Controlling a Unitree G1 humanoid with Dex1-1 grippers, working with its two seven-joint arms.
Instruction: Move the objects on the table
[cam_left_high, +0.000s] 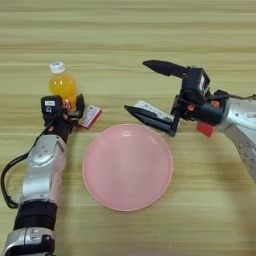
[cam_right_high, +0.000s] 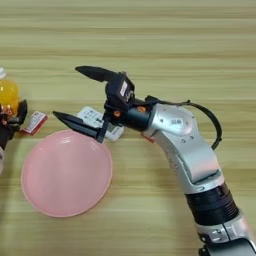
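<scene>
**Right gripper spread over the remote, left gripper at the bottle**

On the table (cam_left_high: 125, 30) we saw a pink plate (cam_left_high: 127, 167) near the front centre, nothing on it. Task objects all sat behind or beside it.

Right gripper (cam_left_high: 142, 85) reached in from the right with its fingers spread wide: upper finger (cam_left_high: 162, 67) pointed left well behind the plate, lower finger (cam_left_high: 147, 117) lay just past the plate's far rim. We saw no object clamped between them. The white remote (cam_right_high: 95, 117) lay flat under and behind that lower finger, just beside the plate's far-right edge; whether the finger touched it, we couldn't tell.

The red cube (cam_left_high: 205, 130) sat right of the plate, mostly hidden under the right wrist; only a corner showed.

Left gripper (cam_left_high: 70, 107) was up at the left of the plate, right against the base of the orange drink bottle (cam_left_high: 62, 82). The bottle looked upright, white cap on top. Black fingers sat at its lower end, but we couldn't tell if they were closed on it. A small red-and-white packet (cam_left_high: 90, 116) lay just right of that gripper, near the plate's far-left rim.
</scene>
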